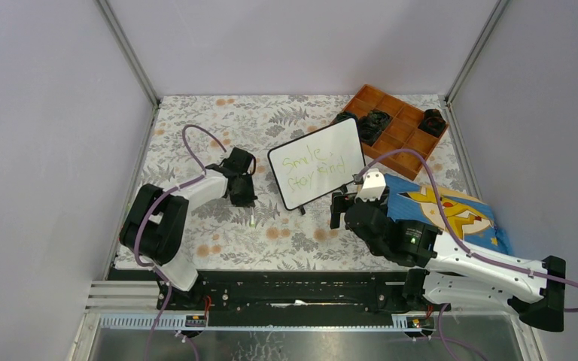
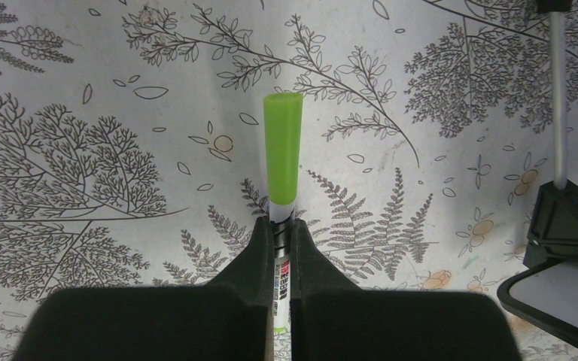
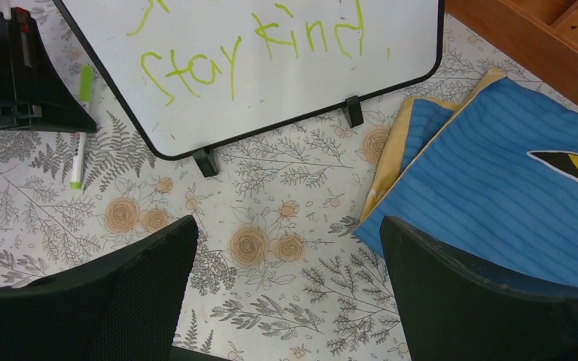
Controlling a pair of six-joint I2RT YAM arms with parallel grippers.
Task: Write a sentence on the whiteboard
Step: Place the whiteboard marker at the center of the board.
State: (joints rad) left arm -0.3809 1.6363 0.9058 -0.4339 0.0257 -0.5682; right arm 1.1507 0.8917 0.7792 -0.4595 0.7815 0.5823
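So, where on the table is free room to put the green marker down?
Bare floral table in front of the whiteboard, between left arm and right arm; also the far left corner. Crowded on the right: blue cloth and brown tray lie close together.

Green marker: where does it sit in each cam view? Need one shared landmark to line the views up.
Top external: the green marker is a small speck under the left hand, left of the whiteboard.
Left wrist: centre frame, clamped between the hand's fingers, green cap pointing up the picture.
Right wrist: upper left, beside the left hand, left of the whiteboard.
Shared landmark: the whiteboard's near-left corner and its black foot, seen in all three.
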